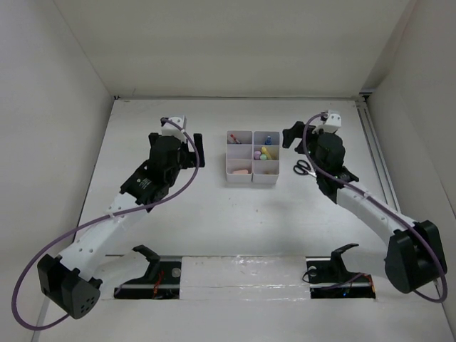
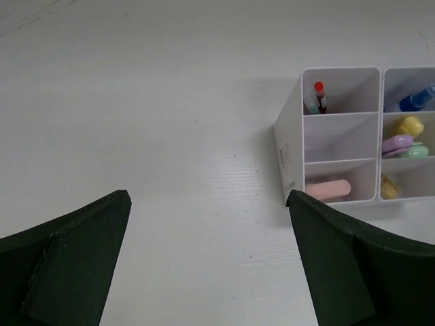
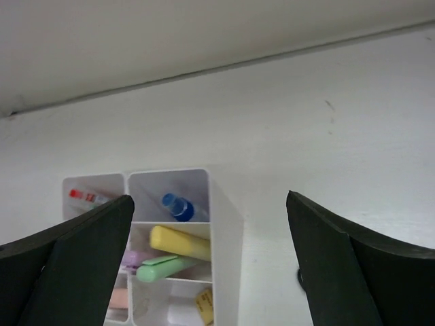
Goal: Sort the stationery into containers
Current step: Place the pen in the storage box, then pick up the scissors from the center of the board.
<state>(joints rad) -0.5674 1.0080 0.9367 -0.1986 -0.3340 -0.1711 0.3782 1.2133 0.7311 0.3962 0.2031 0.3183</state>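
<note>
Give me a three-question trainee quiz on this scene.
1. True or false: the scissors lie outside the tray.
2. Which compartment holds the highlighters? A far left, B middle right, C near left.
3. Fill in: both arms' jaws are ___.
Key: 1 true; 2 B; 3 open.

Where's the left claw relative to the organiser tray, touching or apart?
Apart. The top view shows a bare strip of table between the left claw and the organiser tray.
</note>
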